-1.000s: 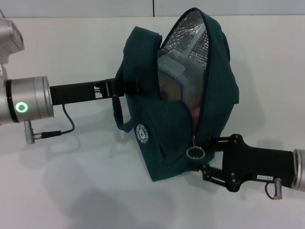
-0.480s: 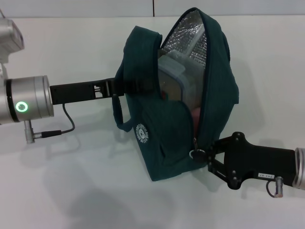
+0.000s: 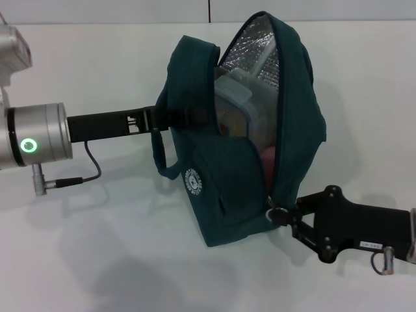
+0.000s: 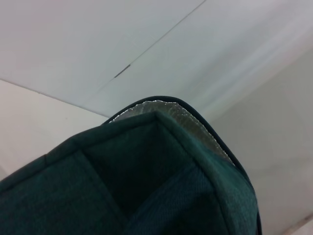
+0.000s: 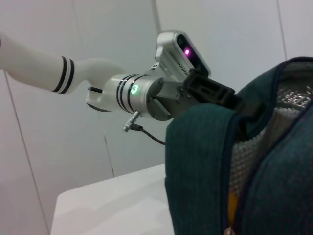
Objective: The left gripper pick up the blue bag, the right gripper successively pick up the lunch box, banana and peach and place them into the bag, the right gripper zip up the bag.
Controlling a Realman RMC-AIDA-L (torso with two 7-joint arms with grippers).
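Observation:
The blue bag (image 3: pixel 227 188) stands tilted on the white table, its mouth open and its silver lining (image 3: pixel 257 45) showing. My left gripper (image 3: pixel 170 119) is shut on the bag's upper left edge, beside a loop handle (image 3: pixel 161 159). Inside stands the lunch box (image 3: pixel 242 104), with the pink peach (image 3: pixel 267 159) below it. In the right wrist view a yellow sliver of the banana (image 5: pixel 232 208) shows in the bag (image 5: pixel 195 161). My right gripper (image 3: pixel 285 216) is shut on the ring zipper pull (image 3: pixel 279 213) at the low end of the zipper. The left wrist view shows the bag's fabric (image 4: pixel 146 186).
The white table (image 3: pixel 97 247) runs under both arms, up to a pale wall at the back. A black cable (image 3: pixel 91 172) loops from the left wrist. The left arm (image 5: pixel 127 90) also appears in the right wrist view, beyond the bag.
My right gripper has closed in on the ring pull, then shifted right and slightly down, with the ring following it. The bag and the left arm have stayed still.

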